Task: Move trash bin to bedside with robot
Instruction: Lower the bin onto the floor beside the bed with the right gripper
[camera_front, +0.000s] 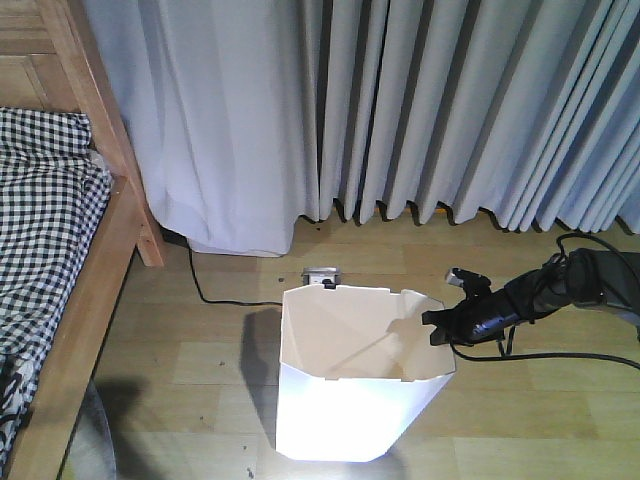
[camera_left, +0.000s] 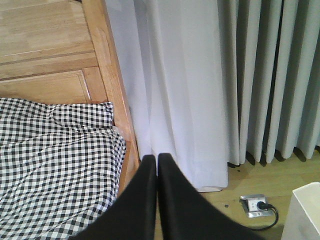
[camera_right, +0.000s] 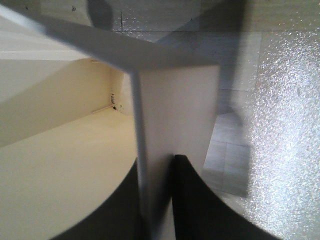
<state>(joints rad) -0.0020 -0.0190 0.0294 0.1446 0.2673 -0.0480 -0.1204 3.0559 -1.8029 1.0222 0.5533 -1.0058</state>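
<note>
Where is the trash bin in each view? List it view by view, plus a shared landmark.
Front view: trash bin lower centre, on the floor.
Left wrist: only its white corner at the lower right edge.
Right wrist: fills the frame, rim wall between the right arm's fingers.
Shared landmark: floor socket, in the front and left wrist views.

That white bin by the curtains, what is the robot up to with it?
The right gripper pinches the rim wall of the trash bin, with one finger inside and one outside. The bin stands upright on the wooden floor in front of the curtains, apart from the bed on the left of the front view. The left gripper is shut, holds nothing, and points toward the bed.
</note>
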